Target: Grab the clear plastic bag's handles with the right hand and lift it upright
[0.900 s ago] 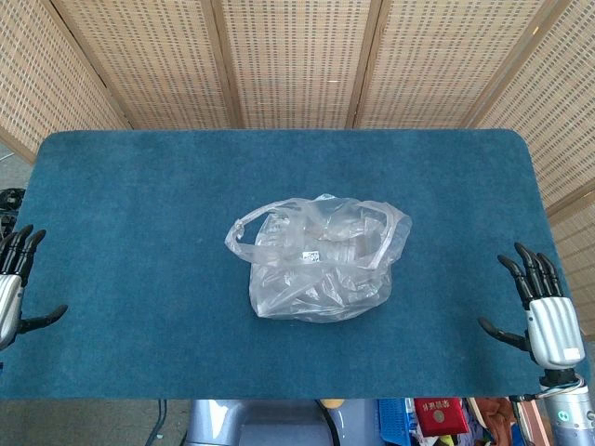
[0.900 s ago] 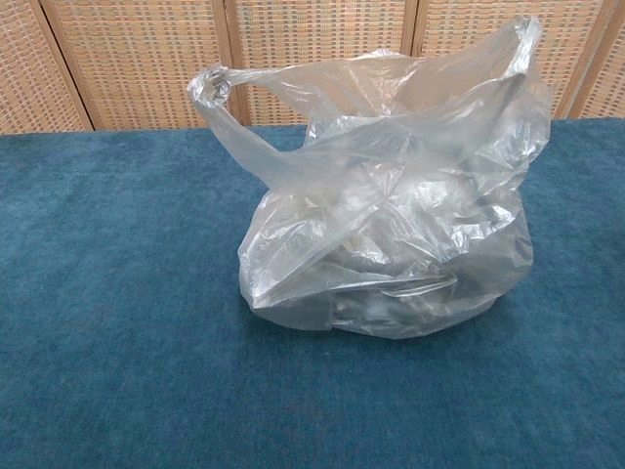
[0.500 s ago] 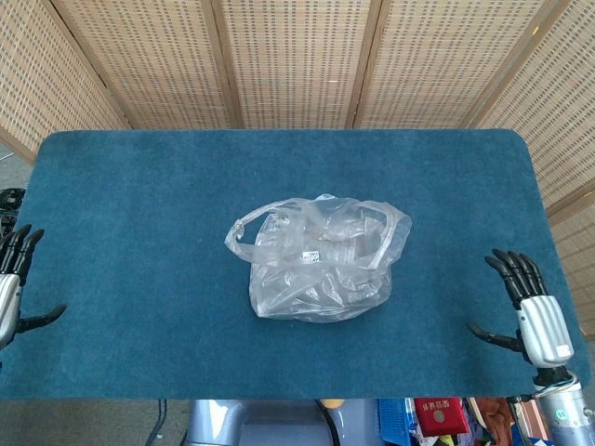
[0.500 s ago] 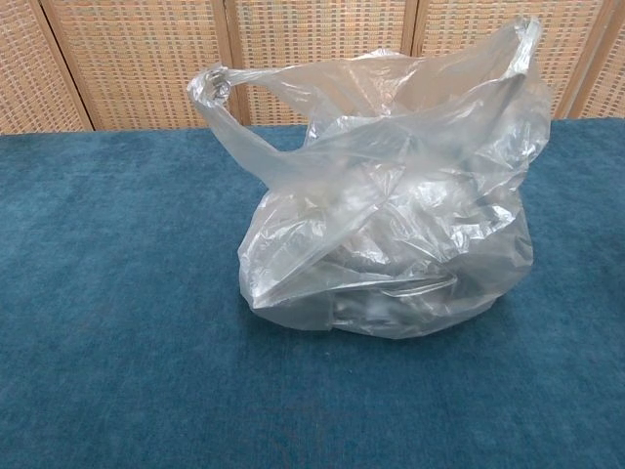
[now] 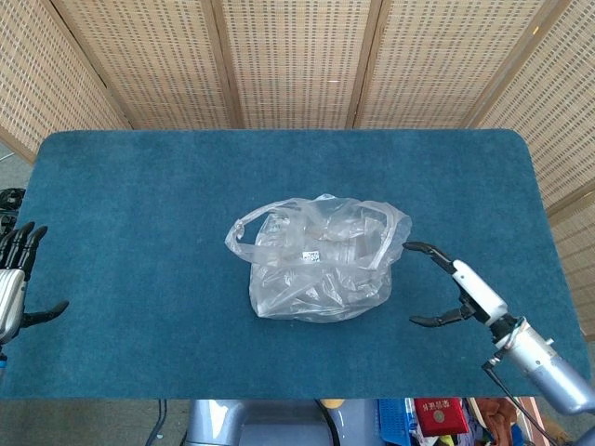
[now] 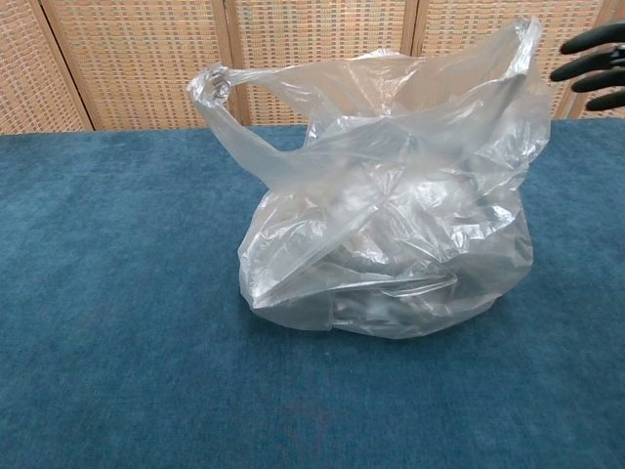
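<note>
**Right hand reaching in, bag handles not yet taken**

The clear, crumpled plastic bag (image 5: 319, 269) sits near the middle of the blue carpeted table (image 5: 139, 186), slumped but partly standing, with something pale and indistinct inside. One twisted handle loop (image 6: 217, 86) rises at the bag's left in the chest view; the other handle (image 6: 522, 39) stands up at its right, nearest the approaching arm.

The right hand (image 5: 444, 288) is just beside the bag's right edge, close to it but not touching. Its dark fingers are spread apart and it holds nothing. In the chest view only its fingertips (image 6: 596, 57) show at the upper right, level with the right-side handle. The left hand (image 5: 14, 283) hovers by the far left edge of the table, well apart from the bag, fingers apart and empty.

The step in hand looks like the reach toward the handles; no grasp has begun. The next move likely calls for bringing the fingers over the near handle, then gathering the far loop too, since the two handles stand apart on opposite sides of the bag. Thin film will probably crumple and slip, so the fingers may need to hook through the loops rather than pinch.

Woven rattan screen panels (image 5: 297, 56) stand behind the table. Nothing lies between the right hand and the bag.
</note>
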Robot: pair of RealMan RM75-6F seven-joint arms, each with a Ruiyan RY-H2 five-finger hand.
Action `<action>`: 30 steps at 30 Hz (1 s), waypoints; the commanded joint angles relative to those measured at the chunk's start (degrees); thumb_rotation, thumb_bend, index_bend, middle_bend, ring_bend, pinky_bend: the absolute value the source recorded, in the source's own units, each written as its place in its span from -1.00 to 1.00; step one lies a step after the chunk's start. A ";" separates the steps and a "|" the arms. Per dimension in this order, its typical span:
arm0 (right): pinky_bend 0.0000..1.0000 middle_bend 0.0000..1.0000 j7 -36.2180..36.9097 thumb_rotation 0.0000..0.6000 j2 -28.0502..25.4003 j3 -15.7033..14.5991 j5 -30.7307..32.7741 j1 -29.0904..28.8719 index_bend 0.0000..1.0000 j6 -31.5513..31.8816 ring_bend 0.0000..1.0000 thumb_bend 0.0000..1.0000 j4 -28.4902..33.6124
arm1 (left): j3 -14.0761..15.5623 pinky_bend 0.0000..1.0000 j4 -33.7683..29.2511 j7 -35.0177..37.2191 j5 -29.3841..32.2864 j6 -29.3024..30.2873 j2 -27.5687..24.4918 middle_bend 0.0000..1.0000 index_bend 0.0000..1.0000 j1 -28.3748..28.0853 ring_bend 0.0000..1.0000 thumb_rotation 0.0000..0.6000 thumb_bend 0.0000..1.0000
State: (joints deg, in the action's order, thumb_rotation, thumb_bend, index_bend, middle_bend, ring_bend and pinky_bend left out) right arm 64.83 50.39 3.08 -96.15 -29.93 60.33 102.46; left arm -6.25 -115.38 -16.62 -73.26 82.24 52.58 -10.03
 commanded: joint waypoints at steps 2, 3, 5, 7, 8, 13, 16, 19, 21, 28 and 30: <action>-1.00 -0.74 1.18 1.00 -1.95 1.54 2.81 -4.66 -0.74 -6.19 -0.99 -1.00 3.41 | -0.07 -1.00 0.10 0.40 0.13 -0.10 -0.12 -1.00 -1.00 -0.02 -1.00 1.00 -0.69; -1.00 -0.74 1.20 1.00 -1.92 1.76 3.49 -5.35 -0.74 -7.31 -0.99 -1.00 3.88 | -0.11 -1.00 0.15 0.63 0.19 -0.14 -0.19 -1.00 -1.00 -0.01 -1.00 1.00 -0.69; -1.00 -0.74 0.87 1.00 -1.61 2.14 4.68 -6.28 -0.74 -8.73 -0.99 -1.00 4.33 | -0.20 -1.00 0.26 1.14 0.32 -0.26 -0.38 -1.00 -1.00 -0.02 -1.00 1.00 -0.68; -1.00 -0.74 -0.28 1.00 -0.72 2.83 6.45 -7.11 -0.73 -9.75 -0.99 -1.00 4.30 | -0.28 -1.00 0.35 1.73 0.40 -0.40 -0.61 -1.00 -1.00 -0.02 -1.00 1.00 -0.68; -1.00 -0.74 -0.85 1.00 -0.30 3.08 7.23 -7.34 -0.73 -10.04 -0.99 -1.00 4.32 | -0.30 -1.00 0.39 1.94 0.43 -0.44 -0.70 -1.00 -1.00 -0.01 -1.00 1.00 -0.68; -1.00 -0.74 -0.87 1.00 1.82 4.49 10.74 -8.16 -0.73 -10.88 -0.99 -1.00 4.46 | -0.36 -1.00 0.53 2.63 0.35 -0.56 -0.96 -1.00 -1.00 -0.01 -1.00 1.00 -0.68; -1.00 -0.74 0.31 1.00 2.73 5.36 12.09 -8.36 -0.72 -10.77 -0.99 -1.00 4.00 | -0.38 -1.00 0.62 2.70 0.42 -0.66 -0.98 -1.00 -1.00 -0.06 -1.00 1.00 -0.69; -1.00 -0.73 2.00 1.00 3.43 6.16 12.92 -8.38 -0.72 -10.46 -0.99 -1.00 3.55 | -0.44 -1.00 0.71 2.81 0.59 -0.80 -0.99 -1.00 -1.00 -0.14 -1.00 1.00 -0.69; -1.00 -0.72 3.45 1.00 3.85 6.63 13.04 -8.19 -0.70 -9.90 -0.99 -1.00 3.32 | -0.48 -1.00 0.71 2.85 0.71 -0.91 -0.99 -1.00 -1.00 -0.20 -1.00 1.00 -0.69; -1.00 -0.70 11.09 1.00 5.52 7.99 12.63 -7.72 -0.69 -8.59 -0.98 -1.00 2.25 | -0.46 -1.00 0.66 2.68 0.76 -1.08 -0.95 -1.00 -1.00 -0.34 -1.00 1.00 -0.68; -1.00 -0.68 12.78 1.00 6.25 8.39 12.41 -7.43 -0.67 -7.56 -0.96 -1.00 1.69 | -0.46 -1.00 0.69 2.69 0.84 -1.19 -0.92 -1.00 -1.00 -0.40 -1.00 1.00 -0.69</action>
State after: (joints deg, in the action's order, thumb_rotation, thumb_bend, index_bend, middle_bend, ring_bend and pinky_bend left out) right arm 76.09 55.84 10.94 -83.42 -37.64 51.88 104.79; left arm -6.70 -114.69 -13.94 -72.41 81.05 51.66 -10.42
